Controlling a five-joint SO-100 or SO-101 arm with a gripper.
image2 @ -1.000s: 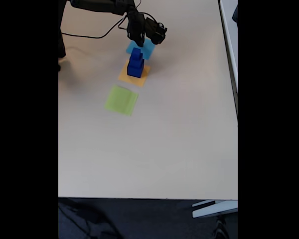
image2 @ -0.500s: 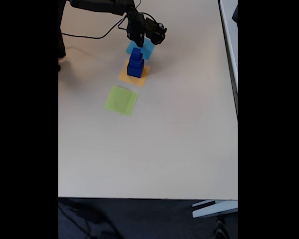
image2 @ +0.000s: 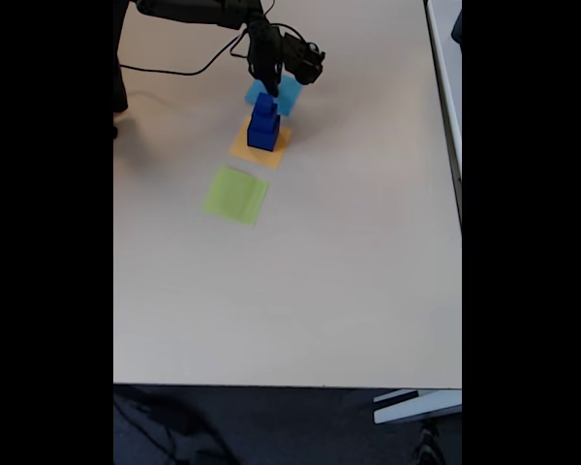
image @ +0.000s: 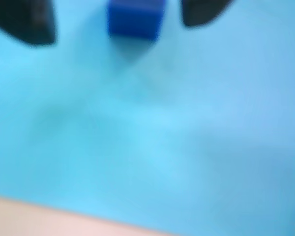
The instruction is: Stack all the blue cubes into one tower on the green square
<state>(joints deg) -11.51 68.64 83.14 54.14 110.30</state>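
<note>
A matte beige table [image2: 300, 291] carries a flat lime green square [image2: 235, 194], bare. At its 1 o'clock, stepped blue cubes [image2: 262, 123] stack on orange paper [image2: 276, 151]. The gripper [image: 118, 17] straddles the smallest cube [image: 135, 18], fingers apart.

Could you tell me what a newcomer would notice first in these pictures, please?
First, the stepped tower of blue cubes on the orange-yellow square, with the end effector low behind it. The green square lies bare nearer the camera. In the wrist view, the small cube sits between open fingers.
</note>
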